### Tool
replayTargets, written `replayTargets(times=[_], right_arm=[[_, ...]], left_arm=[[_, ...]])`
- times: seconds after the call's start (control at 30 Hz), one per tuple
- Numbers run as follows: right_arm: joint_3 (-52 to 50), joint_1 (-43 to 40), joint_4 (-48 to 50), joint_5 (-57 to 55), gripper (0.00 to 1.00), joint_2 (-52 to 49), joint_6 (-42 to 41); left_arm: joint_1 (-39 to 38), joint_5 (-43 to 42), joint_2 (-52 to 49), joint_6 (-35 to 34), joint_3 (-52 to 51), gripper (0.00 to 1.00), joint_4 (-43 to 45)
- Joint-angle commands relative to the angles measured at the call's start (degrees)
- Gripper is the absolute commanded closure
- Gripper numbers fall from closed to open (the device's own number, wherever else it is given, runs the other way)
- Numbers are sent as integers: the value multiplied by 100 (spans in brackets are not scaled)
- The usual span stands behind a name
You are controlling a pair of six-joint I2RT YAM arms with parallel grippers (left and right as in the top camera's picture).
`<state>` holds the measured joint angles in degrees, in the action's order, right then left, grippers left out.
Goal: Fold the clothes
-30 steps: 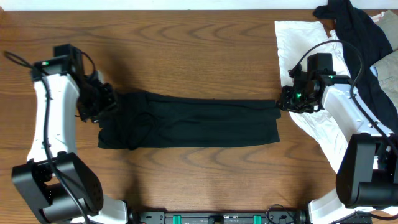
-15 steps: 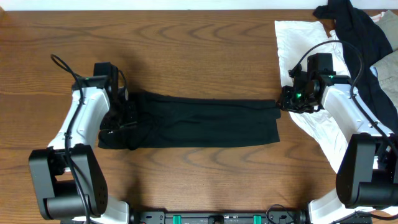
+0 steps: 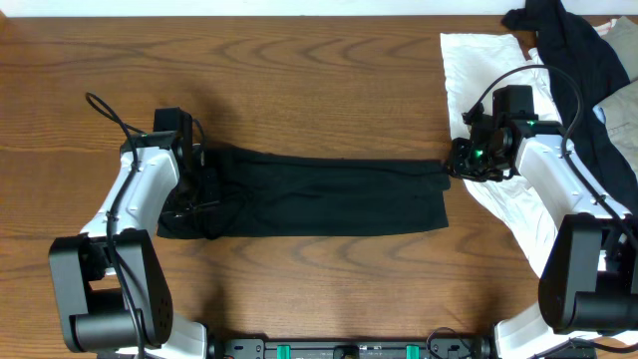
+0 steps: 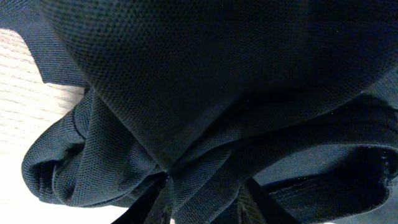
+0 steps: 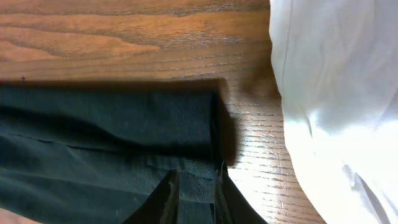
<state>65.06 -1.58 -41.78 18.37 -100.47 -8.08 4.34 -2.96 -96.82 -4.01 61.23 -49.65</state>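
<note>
My left gripper [image 3: 189, 194] has come in since a second ago. Back then the arm stood out to the left with the claw at the very tip of the black polo shirt [image 3: 329, 199]. Now the arm is swung inward and the claw sits over the shirt's left end, a little inside its edge. Most of that shift happened in the first half second, and since then it has barely crept.

In the left wrist view the knit fabric fills nearly everything. Folds run together to one point between my fingers [image 4: 146, 208], but that claw is still part open, not yet clamped on the shirt.

My right gripper [image 3: 457, 162] has not budged over the same second. It is at the shirt's upper right corner, and in the right wrist view the hem lies between the two fingers, but that claw is slightly open too.

The shirt itself lies where it lay before, folded into a long dark band across the middle of the wooden table [image 3: 299, 80], running from the left claw to the right one. Its outline looks unchanged to me.

The white cloth [image 3: 478, 60] is spread at the table's right side, its edge just beside the shirt's right end. Another black garment [image 3: 568, 50] is draped over it at the far right corner.
</note>
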Motion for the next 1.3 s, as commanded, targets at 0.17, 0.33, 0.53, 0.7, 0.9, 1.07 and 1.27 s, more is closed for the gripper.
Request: replayTargets(times=[0.17,0.33,0.53,0.7,0.9,1.07,1.27], right_arm=[[-2,-37,2,-17,82,103,48],[-2,-37,4,-17,82,103,48],[-2,-37,17,-17,82,103,107],[-2,-37,15,-17,82,103,111],[-2,-37,15,-15,83,103,109],[-2,-37,-13,-15,84,103,111],[-2,-37,-24,-17,85,103,111]], left_arm=[[-87,46,55,44,-114,56,-48],[-352,120,55,258,-114,52,59],[-656,695,55,291,-114,51,127],[-656,785,52,289,-114,52,160],[-656,859,-81,289,-114,52,313],[-656,855,-232,238,-114,92,286],[-669,658,-149,72,-2,94,-66]])
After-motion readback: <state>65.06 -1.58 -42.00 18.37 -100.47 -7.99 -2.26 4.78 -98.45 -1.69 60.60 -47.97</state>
